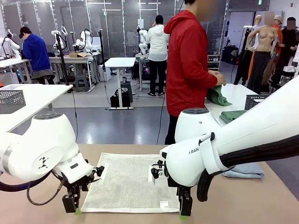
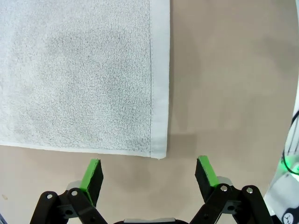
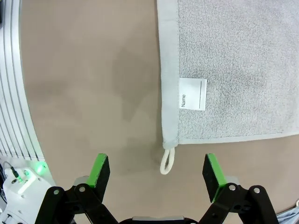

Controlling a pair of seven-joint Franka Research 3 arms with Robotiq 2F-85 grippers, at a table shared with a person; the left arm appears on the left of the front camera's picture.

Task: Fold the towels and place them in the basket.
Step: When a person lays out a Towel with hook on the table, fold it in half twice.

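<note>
Both grippers hang spread wide, holding and touching nothing. Just ahead of the left gripper (image 2: pixel 148 163) lies a corner of the flat grey towel (image 2: pixel 79 74) on the tan table (image 2: pixel 233 84). Ahead of the right gripper (image 3: pixel 156 158) sits another corner with its white loop (image 3: pixel 168 149) and a label (image 3: pixel 192 94) reading "Name". A folded pale-blue towel (image 1: pixel 245 171) lies beyond the right arm.

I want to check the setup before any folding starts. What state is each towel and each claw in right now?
grey towel: spread flat and unfolded on the table.
blue towel: folded, lying on the table's right side.
left claw: open and empty, just off one near corner of the grey towel.
right claw: open and empty, at the corner with the loop.
</note>
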